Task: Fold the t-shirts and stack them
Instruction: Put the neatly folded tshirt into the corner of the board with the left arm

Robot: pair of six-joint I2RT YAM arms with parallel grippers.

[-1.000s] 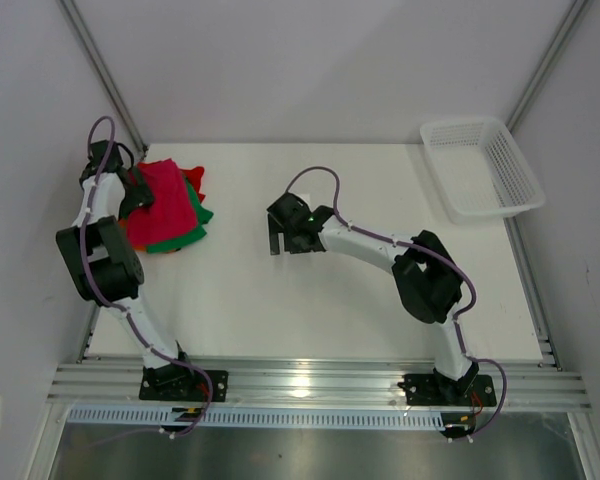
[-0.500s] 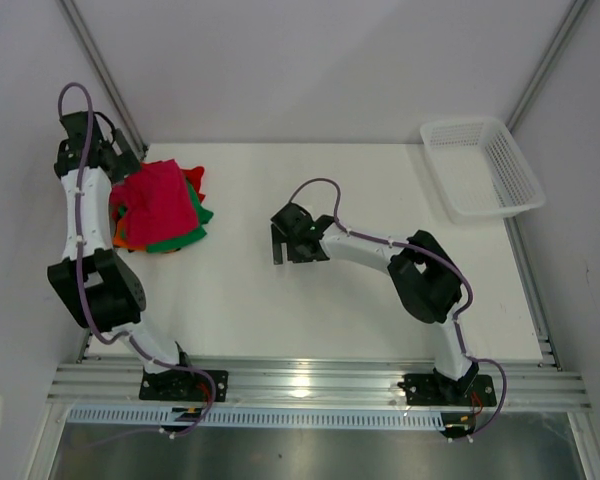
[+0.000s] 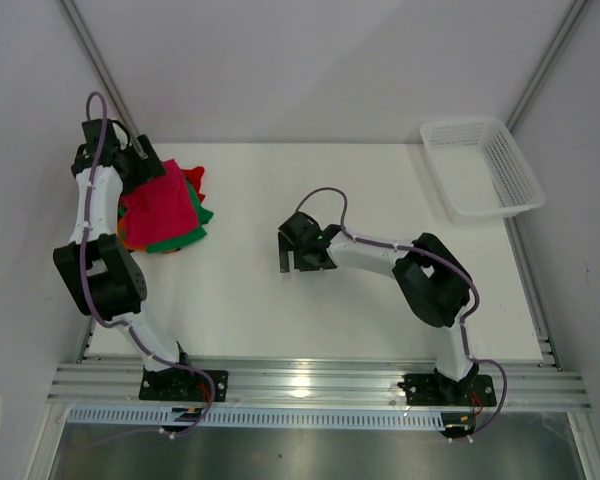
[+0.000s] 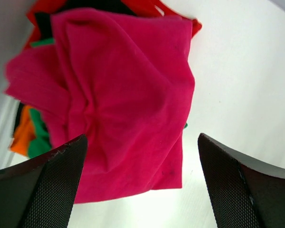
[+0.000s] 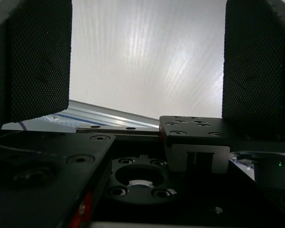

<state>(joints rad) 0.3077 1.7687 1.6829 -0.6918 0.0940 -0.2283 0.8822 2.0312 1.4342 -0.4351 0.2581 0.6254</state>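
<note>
The t-shirts [image 3: 165,212] lie in a stack at the table's far left. A crimson-red one [image 4: 128,95] is on top, rumpled, with green [image 4: 35,145], orange [image 4: 20,137] and red [image 4: 173,9] edges showing under it. My left gripper [image 3: 138,170] hovers over the stack's back-left corner. In the left wrist view this gripper [image 4: 142,190] is open, with nothing between its fingers [image 4: 42,185]. My right gripper [image 3: 295,260] sits low over bare table near the middle. It is open and empty in the right wrist view [image 5: 147,61], its pads [image 5: 38,57] wide apart.
A white mesh basket [image 3: 480,168] stands at the back right corner. The enclosure's left wall is close behind the left arm. The right wrist view looks back at the arm's own base and the metal rail [image 5: 85,118] along the near edge.
The left gripper has lifted off the crimson shirt, swung out left and come back over the stack's back corner, opening a little wider. The right gripper has drawn slightly nearer.
</note>
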